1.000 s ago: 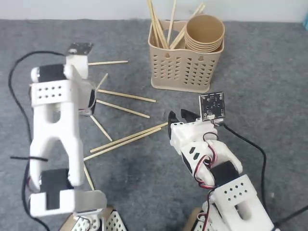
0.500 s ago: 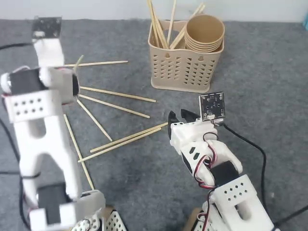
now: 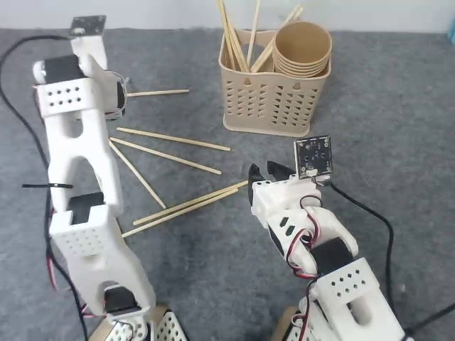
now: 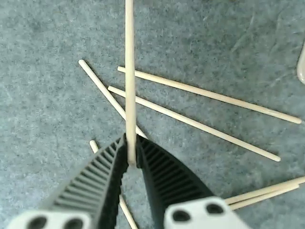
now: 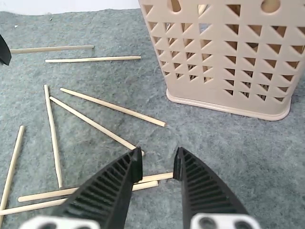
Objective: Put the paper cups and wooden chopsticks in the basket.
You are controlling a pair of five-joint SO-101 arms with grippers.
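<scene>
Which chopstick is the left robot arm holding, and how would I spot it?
On the grey mat, find the left gripper with its black jaws. The held chopstick is pinched there by one end. Unlike the loose chopsticks lying flat on the mat, it juts straight out from the jaws, crossing above them.

Beige basket (image 5: 224,52), triangle-perforated; pale chopsticks (image 3: 173,139); tan cups (image 3: 303,45); grey table (image 3: 398,106).

Robot lab bench — grey felt mat (image 3: 398,106), loose cables (image 3: 359,204) (white printed arm (image 3: 78,163) alongside).
</scene>
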